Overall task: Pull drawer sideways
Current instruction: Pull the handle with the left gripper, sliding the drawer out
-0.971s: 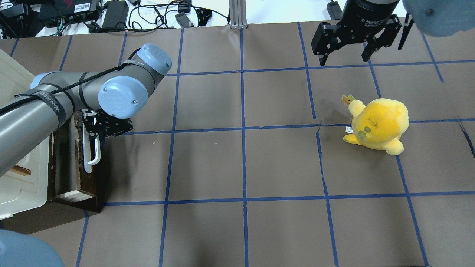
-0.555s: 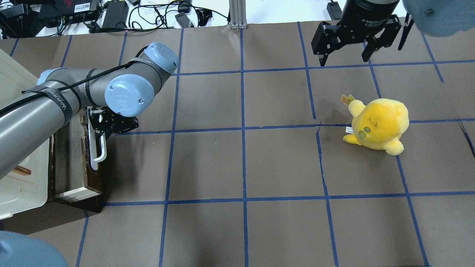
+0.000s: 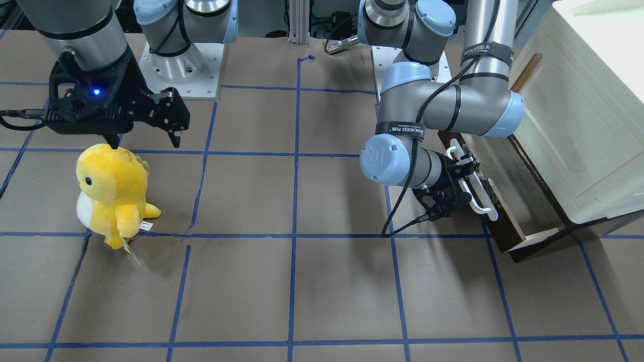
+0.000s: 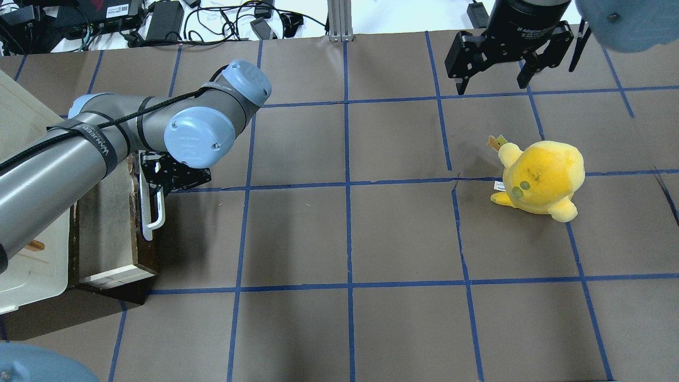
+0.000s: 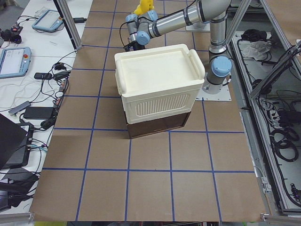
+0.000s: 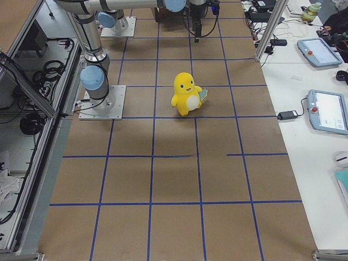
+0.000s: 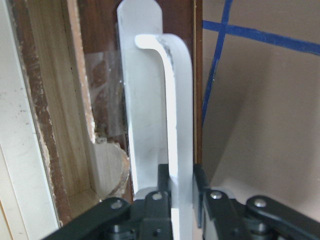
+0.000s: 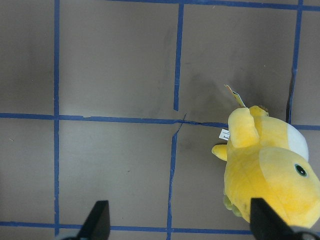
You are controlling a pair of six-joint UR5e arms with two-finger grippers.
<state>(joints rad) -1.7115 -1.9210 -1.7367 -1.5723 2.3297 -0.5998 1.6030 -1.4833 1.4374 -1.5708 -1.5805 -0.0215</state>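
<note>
Your left arm reaches in from 8 o'clock in the overhead view, elbow bent, its wrist folded back toward 9 o'clock. The left gripper (image 4: pixel 159 183) is clamped on the white bar handle (image 7: pixel 177 115) near its 12 o'clock end, one finger on each side. The drawer (image 4: pixel 103 212) sits at the table's (image 4: pixel 339 239) 9 o'clock edge, partly out of the cream cabinet (image 4: pixel 24 268), pale inside showing. Your right gripper (image 4: pixel 496 79) hangs at 1 o'clock, fingers down and spread wide, gripping nothing. The yellow plush (image 4: pixel 541 178) stands at its 6 o'clock side, apart from it.
</note>
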